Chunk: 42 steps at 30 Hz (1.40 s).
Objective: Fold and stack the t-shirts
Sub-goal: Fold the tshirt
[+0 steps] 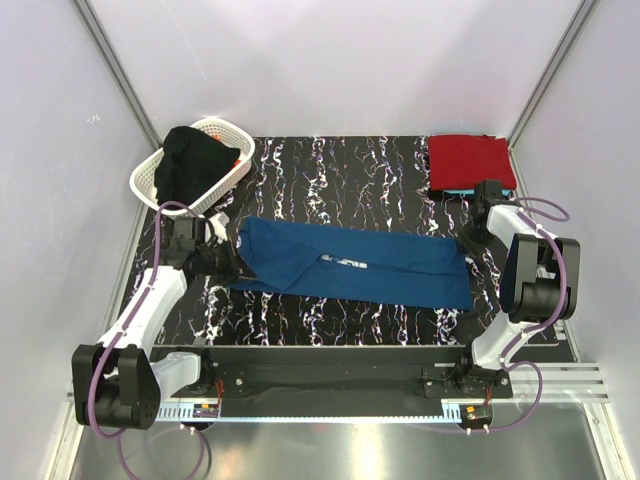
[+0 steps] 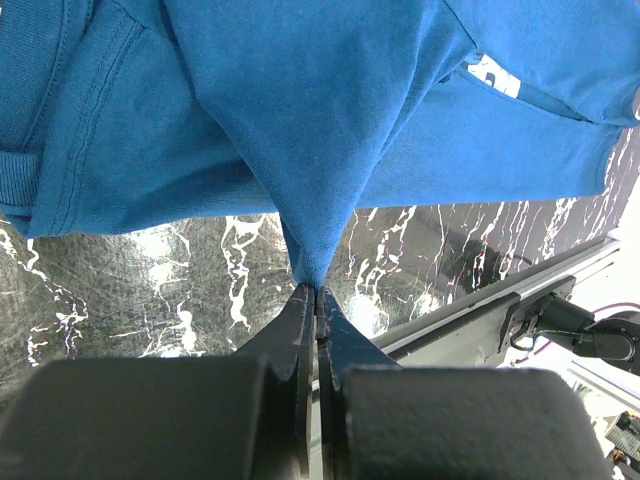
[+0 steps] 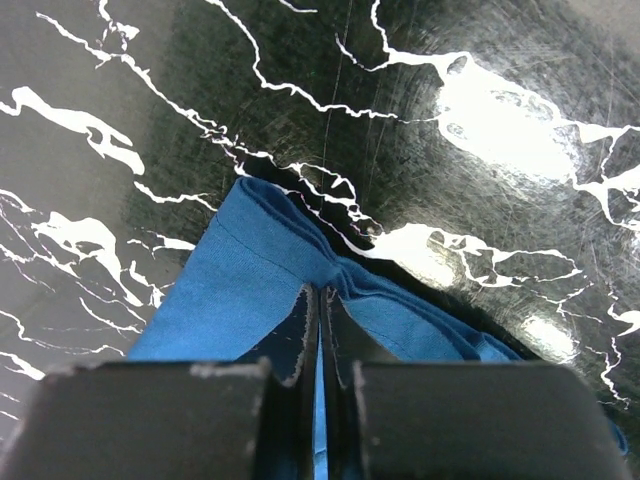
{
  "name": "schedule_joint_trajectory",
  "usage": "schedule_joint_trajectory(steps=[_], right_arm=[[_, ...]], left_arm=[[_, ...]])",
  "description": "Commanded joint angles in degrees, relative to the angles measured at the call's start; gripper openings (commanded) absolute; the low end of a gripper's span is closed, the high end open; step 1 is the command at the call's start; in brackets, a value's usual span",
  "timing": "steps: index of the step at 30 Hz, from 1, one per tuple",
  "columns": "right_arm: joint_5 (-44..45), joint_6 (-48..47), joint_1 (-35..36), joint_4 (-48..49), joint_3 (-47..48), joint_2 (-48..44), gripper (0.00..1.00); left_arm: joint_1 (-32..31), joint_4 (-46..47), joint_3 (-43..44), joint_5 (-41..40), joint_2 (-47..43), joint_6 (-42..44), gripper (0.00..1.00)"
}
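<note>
A navy blue t-shirt (image 1: 350,262) with a small white print lies stretched across the middle of the table. My left gripper (image 1: 232,262) is shut on its left end, and the left wrist view shows the cloth (image 2: 300,110) drawn into a point between the closed jaws (image 2: 316,290). At the shirt's right end my right gripper (image 1: 468,240) is shut on the hem; the right wrist view has a pinch of blue fabric (image 3: 240,290) clamped at the tips (image 3: 320,292). A folded red t-shirt (image 1: 470,160) rests on a turquoise one (image 1: 460,191) at the back right.
A white lattice basket (image 1: 150,178) stands at the back left with black cloth (image 1: 195,160) heaped in it. The table top is black marble-patterned (image 1: 340,170). A metal rail (image 1: 330,365) runs along the near edge between the arm bases.
</note>
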Motion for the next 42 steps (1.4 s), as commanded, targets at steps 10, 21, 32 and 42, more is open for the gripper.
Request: schedule_joint_trajectory(steps=[10,21,32,42], right_arm=[[-2.0,-1.0,-0.3,2.2,1.9,-1.2,0.24],[-3.3,3.4,-0.3,2.0,0.1,-0.3,0.01],[3.0,-0.8,-0.3,1.8,1.2,-2.7,0.00],[1.3,-2.9,-0.3,6.9,-0.7,-5.1,0.00]], left_arm=[[0.2,2.2,-0.6,1.5,-0.5,1.0,0.00],[0.3,2.1,-0.7,1.4,-0.6,1.0,0.00],[0.3,2.1,-0.7,0.9,-0.6,1.0,0.00],[0.3,2.0,-0.7,0.1,-0.5,0.9,0.00]])
